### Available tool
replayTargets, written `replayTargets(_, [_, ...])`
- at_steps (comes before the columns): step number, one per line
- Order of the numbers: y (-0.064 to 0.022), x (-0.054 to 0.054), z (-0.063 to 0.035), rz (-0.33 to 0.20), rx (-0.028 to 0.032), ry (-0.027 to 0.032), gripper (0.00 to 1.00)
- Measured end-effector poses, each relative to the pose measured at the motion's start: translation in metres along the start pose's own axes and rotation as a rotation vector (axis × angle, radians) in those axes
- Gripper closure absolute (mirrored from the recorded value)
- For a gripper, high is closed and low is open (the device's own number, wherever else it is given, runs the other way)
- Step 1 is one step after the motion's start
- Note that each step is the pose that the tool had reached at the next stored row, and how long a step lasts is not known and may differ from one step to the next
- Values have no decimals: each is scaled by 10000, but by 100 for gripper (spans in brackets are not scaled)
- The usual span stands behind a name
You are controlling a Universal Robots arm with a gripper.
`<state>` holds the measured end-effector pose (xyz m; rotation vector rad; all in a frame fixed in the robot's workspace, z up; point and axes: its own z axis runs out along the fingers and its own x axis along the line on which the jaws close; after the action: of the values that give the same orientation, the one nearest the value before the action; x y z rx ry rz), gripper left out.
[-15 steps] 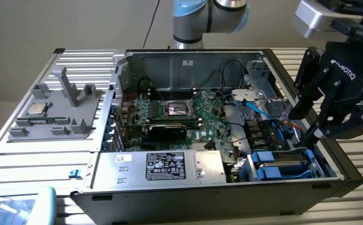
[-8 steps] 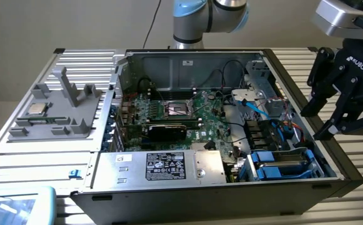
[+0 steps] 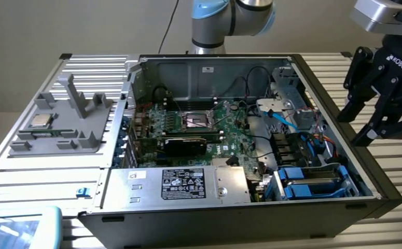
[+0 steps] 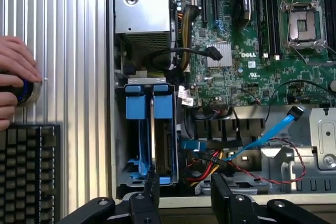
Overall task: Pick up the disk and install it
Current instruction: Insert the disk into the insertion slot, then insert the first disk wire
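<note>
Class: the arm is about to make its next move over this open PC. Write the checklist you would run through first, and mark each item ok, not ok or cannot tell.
1. Gripper open, holding nothing: ok.
2. Gripper touching no part of the case: ok, it hangs free.
3. Disks in the bay, two blue frames side by side: ok.
4. Disks pushed fully home: cannot tell.
5. Blue cable clear of the bay: cannot tell, its end lies close by.
6. Hand outside the case: ok, it rests on a knob beside a keyboard.
</note>
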<state>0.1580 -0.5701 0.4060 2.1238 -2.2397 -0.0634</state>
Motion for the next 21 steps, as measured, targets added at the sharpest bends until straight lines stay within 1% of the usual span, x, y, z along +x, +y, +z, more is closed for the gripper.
replayTargets(1, [-11, -1, -1, -3, -28, -1, 49])
replayTargets(2, [-11, -1, -1, -9, -33, -1, 49])
replayTargets(21, [-12, -1, -1, -134, -32, 10, 49])
